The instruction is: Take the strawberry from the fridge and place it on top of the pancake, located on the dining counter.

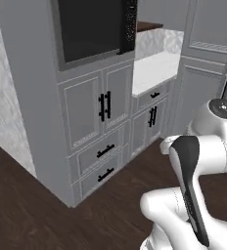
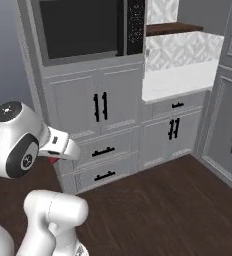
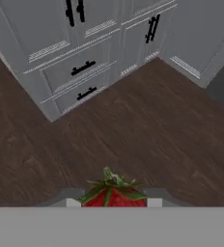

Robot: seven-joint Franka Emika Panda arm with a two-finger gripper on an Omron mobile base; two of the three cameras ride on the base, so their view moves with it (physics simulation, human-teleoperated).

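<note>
Already the gripper (image 3: 113, 202) clamps the strawberry (image 3: 113, 195) above the wood floor (image 3: 133, 135); carrying it to the pancake remains.

A dark wood-plank floor (image 3: 133, 130) spreads below the light grey cabinet block (image 2: 95, 125), which stands directly on it. The planks run right up to the cabinet's bottom drawers, those with short black handles, and wrap around its outer corner (image 1: 71, 202). To the right of that block, a lower cabinet unit (image 2: 173, 135) also stands on the floor and carries a white desk (image 2: 175, 80) on top; its surface looks bare where it can be seen. A brown shelf (image 2: 168, 27) sits above that desk, against the patterned wall.
</note>
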